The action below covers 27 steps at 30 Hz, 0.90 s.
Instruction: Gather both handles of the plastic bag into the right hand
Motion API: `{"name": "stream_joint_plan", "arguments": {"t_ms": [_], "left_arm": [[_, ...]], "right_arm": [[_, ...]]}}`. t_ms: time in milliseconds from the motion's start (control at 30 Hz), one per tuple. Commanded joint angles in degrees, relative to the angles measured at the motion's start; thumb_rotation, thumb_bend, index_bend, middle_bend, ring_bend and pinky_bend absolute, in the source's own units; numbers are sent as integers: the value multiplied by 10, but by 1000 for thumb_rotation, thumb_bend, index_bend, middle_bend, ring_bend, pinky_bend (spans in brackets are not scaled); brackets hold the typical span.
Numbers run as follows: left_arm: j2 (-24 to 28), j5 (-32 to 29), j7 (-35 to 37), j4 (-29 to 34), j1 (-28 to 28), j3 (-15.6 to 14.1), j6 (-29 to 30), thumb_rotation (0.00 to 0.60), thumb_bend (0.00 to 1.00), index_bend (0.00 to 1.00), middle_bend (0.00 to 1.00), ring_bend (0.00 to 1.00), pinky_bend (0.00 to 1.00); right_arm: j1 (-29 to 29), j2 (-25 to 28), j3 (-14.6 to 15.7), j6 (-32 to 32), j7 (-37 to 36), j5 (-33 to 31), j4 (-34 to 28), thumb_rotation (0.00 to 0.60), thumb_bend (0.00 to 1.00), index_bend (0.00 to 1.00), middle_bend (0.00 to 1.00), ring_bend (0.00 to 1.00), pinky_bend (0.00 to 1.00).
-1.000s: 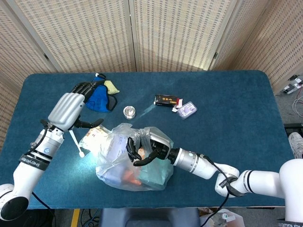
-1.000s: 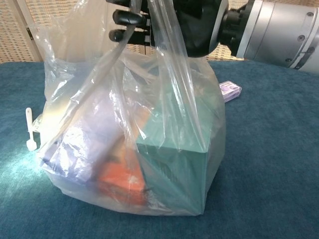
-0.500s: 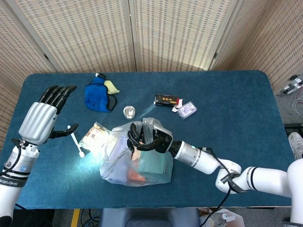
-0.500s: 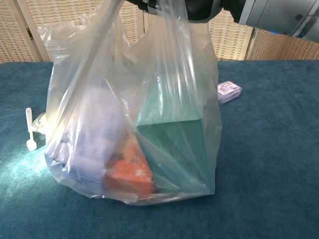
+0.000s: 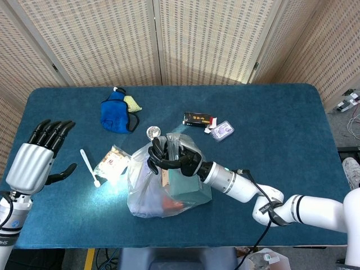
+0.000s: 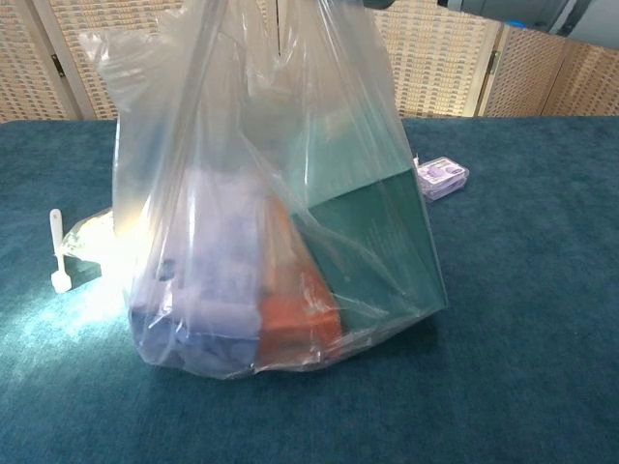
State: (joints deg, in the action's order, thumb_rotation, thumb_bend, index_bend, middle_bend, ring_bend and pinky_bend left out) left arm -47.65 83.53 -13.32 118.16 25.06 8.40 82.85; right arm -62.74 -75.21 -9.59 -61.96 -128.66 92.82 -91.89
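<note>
- The surface (image 5: 281, 112) is covered in dark blue cloth.
- The plastic bag (image 6: 271, 213) hangs just above the table near the front middle, pulled taut upward, with a green box (image 6: 372, 242) and an orange pack (image 6: 300, 324) inside.
- The right hand (image 5: 171, 157) grips the bag's gathered handles (image 5: 163, 145) at the top.
- The left hand (image 5: 36, 160) hovers at the left edge, fingers spread, holding nothing.
- A white spoon (image 5: 90, 167) lies left of the bag.

Lab-like test space: folding screens (image 5: 169, 39), blue table (image 5: 281, 112).
</note>
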Motion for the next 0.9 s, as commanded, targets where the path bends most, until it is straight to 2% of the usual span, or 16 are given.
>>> {"name": "stream_joint_plan", "arguments": {"t_ms": [33,700,900], "left_arm": [[-5,9,-1,-7,-11,-3,11,600,193,50,96,97,60],[-26,40,-11,-29,-51,-10,27,600,193,57,96,97,60],[-38,41,-14,-39,-56,-10,25,600,193,57,95,97,60]], "right_arm": [[-8,-1,-9,5,-13,-2,4,600,181,682,720,774,650],[-50,6,-74,34,-15,-24,3,600,185,686,724,780,683],[-57,8,-83,32,-25,-19,5,600,185,686,724,783,683]]}}
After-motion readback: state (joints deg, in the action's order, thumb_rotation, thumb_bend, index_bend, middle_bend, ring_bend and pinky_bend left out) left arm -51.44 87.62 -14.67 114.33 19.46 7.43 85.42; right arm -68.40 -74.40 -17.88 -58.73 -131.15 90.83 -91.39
